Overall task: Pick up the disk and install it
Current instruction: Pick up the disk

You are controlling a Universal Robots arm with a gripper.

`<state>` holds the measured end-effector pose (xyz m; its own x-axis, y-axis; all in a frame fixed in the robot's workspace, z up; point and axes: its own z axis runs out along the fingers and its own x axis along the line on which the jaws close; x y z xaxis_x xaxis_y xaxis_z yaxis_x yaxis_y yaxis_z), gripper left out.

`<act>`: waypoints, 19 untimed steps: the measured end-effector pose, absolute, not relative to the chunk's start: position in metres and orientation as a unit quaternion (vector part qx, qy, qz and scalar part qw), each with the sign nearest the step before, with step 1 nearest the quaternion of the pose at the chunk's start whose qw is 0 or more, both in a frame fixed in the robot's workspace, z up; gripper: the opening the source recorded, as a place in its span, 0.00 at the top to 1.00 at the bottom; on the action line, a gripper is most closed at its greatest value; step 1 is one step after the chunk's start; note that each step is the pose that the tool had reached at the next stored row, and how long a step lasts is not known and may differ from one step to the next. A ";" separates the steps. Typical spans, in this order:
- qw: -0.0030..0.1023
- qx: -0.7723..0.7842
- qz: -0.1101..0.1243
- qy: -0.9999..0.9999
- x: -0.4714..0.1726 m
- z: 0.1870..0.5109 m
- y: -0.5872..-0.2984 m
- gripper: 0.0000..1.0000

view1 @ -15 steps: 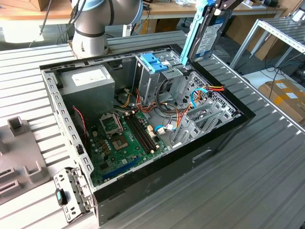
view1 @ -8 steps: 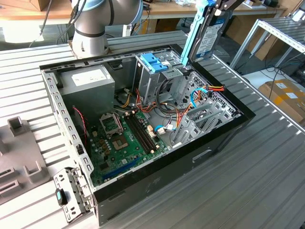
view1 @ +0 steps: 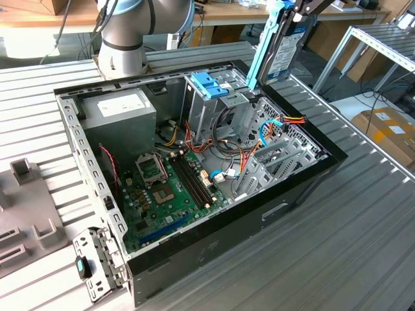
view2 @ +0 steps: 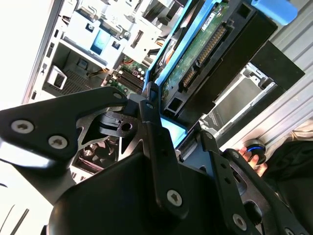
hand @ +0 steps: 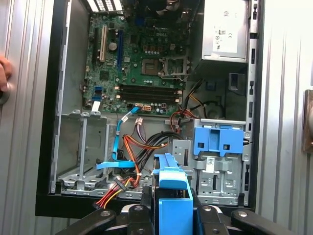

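Pincer (hand: pixel 171 210): we see it clamped on the disk (view1: pixel 285 48).
Disk: upright, we judge, to slot in edgewise.
Case (view1: pixel 227 241): open, below the pincer.

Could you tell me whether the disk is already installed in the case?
Not installed: the tool holds the disk on edge above the case.

Blue-railed disk (view1: pixel 286 50) on edge, high above case (view1: pixel 259 220)

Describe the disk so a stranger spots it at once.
Find the open computer case. Above its corner at the exterior view's upper right, the gripper holds the disk on edge. Unlike the blue handle inside the case, it hangs aloft, a long blue rail along its side.
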<state>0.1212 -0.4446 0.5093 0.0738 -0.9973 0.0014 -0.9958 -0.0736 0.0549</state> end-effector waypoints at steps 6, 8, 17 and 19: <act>0.021 0.732 -0.018 -0.680 0.122 0.509 -0.446 0.63; 0.021 0.732 -0.018 -0.680 0.122 0.509 -0.447 0.63; 0.021 0.732 -0.018 -0.680 0.123 0.509 -0.449 0.63; 0.021 0.732 -0.018 -0.680 0.123 0.509 -0.449 0.63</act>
